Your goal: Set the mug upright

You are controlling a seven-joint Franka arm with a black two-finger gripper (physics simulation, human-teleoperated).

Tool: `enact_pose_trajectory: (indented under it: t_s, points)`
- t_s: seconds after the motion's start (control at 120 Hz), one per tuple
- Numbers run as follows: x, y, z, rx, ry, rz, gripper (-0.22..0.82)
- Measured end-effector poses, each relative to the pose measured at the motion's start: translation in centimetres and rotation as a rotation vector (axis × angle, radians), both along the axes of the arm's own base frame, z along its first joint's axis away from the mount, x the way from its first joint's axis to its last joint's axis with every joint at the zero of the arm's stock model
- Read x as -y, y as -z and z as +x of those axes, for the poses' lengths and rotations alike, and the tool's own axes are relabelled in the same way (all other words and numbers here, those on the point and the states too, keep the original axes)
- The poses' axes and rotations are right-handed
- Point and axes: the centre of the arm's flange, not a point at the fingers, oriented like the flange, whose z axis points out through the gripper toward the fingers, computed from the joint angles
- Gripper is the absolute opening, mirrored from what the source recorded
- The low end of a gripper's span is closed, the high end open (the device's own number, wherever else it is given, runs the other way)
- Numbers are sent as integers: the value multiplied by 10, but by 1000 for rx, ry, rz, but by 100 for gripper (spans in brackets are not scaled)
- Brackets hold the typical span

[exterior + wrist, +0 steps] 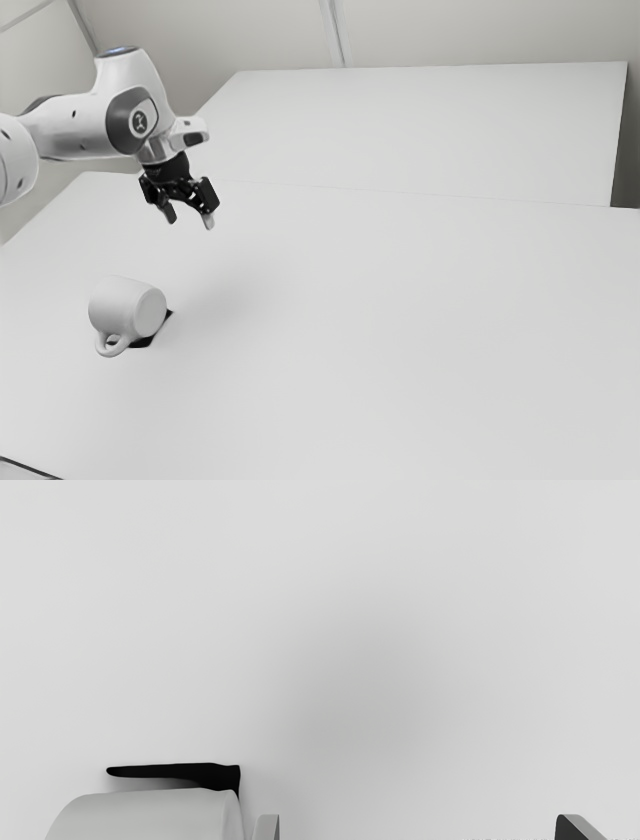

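The white mug (120, 308) lies on its side on the table, its round end facing the exterior view's right and its handle down toward the near side. Above the table, higher than the mug, hangs the black gripper (190, 220), open and holding nothing. Part of the mug's side (145, 815) shows in the wrist view, just outside one fingertip of the gripper (417, 827). Its fingers stand wide apart there, with bare table between them.
The white table (380, 330) spreads under the arm and mug. A black shadow patch lies against the mug. Behind the table stands a large pale panel (430, 130). A dark line crosses the exterior view's lower left corner.
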Motion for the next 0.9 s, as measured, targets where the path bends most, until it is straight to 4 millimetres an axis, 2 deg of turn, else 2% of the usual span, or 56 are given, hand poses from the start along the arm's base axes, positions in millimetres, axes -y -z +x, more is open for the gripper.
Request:
enact_pose_trajectory:
  t_s: [0.067,0.175,0.3,0.4,0.45,0.492,0.583,0.642,0.683,0.792,0.9]
  points:
    - [0,-4,-4,11,5,-5,60]
    - [-10,-10,-29,31,5,-32,60]
    - [-37,-9,-43,45,4,-82,60]
    - [-67,3,-45,39,2,-113,60]
    - [-87,10,-45,33,-6,-126,60]
    - [-111,14,-50,34,-26,-135,60]
    - [-184,25,-77,25,-109,-148,60]
    - [-212,32,-89,15,-126,-154,60]
    - [-218,38,-91,2,-114,-160,60]
    - [-218,49,-86,-26,-52,-180,60]
    - [-237,62,-89,-48,-47,-219,60]
